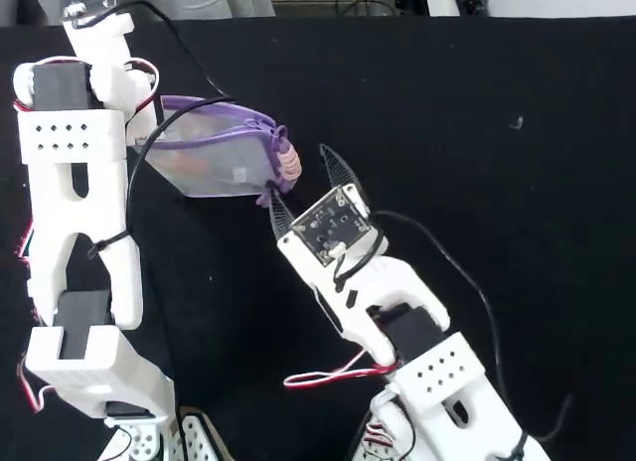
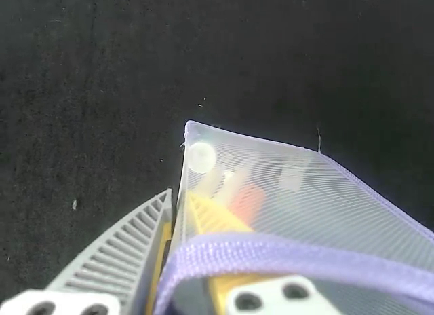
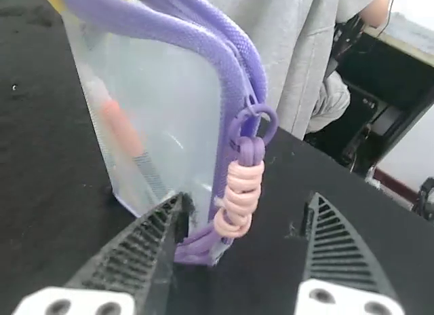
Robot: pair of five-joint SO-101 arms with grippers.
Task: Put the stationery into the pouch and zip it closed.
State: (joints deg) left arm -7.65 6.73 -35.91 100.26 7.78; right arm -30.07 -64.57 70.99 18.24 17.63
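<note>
Pinching the pouch (image 1: 214, 158), the left end effector (image 2: 175, 213) sat upper left of frame. Right end effector (image 1: 298, 173) was spread around the pink zip cord (image 1: 288, 165).

Stationery (image 2: 247, 199) inside the pouch (image 2: 332, 206): blurry shapes, kinds beyond telling.

Both arms (image 1: 75, 183) are white plastic with black motors (image 1: 60, 83) and red wires (image 1: 328, 379); the right gripper (image 1: 298, 173) has ribbed black fingers (image 3: 146, 244).
</note>
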